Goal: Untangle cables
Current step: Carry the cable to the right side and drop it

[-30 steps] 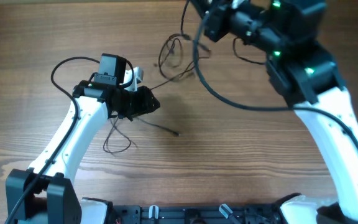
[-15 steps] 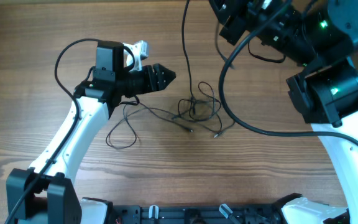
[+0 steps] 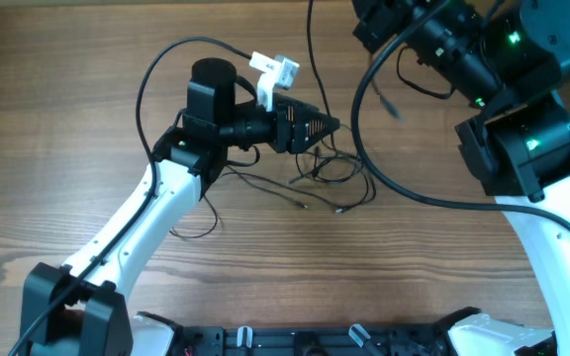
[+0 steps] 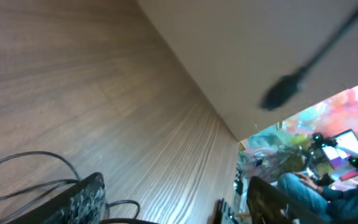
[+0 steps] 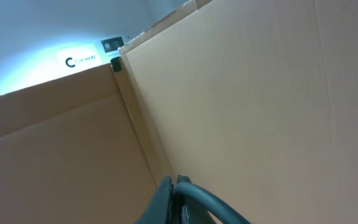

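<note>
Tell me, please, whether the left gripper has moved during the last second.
Yes. Against the wooden table, the left gripper has travelled to the right and slightly toward the far edge, ending near the cables.

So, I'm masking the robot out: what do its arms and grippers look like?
The left arm and right arm have white links, black joints and thick black wires. The left gripper is black, with a textured pad and a white bracket beside it. Green lights dot the right arm.

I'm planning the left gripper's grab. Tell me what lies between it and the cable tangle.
Overhead view: only air separates the raised left gripper from the cables below it.
</note>
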Motion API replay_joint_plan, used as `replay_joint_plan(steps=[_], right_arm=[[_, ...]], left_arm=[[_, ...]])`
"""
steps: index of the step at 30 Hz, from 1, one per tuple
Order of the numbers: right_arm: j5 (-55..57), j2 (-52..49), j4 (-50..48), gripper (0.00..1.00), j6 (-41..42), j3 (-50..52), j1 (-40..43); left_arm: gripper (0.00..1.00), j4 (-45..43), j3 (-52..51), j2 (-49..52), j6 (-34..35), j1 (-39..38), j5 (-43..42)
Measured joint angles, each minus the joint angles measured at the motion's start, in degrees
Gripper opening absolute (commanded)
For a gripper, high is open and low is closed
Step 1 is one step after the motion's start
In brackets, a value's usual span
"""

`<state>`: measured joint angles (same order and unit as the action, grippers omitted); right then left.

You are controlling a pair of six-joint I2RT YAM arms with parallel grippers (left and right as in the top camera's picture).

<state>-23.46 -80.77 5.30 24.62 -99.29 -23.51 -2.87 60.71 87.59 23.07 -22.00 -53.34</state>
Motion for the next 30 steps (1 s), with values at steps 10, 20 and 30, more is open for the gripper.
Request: replay_joint_plan(steps=[10, 20, 30], right_arm=[[29.46, -4.85, 17.88, 0.04, -0.02, -0.28, 0.55], [35.5, -11.08, 27.28, 0.04, 0.79, -0.28, 22.08], [10.69, -11.08, 30.62, 0.05, -10.62, -0.37, 41.35]], left_arm=[[0.78, -3.72, 0.0, 0.07, 8.98, -4.63, -30.47], [0.75, -6.58, 0.0, 0.07, 9.68, 0.11, -35.71], [0.76, 1.22, 0.24, 0.04, 4.83, 6.71, -30.97]])
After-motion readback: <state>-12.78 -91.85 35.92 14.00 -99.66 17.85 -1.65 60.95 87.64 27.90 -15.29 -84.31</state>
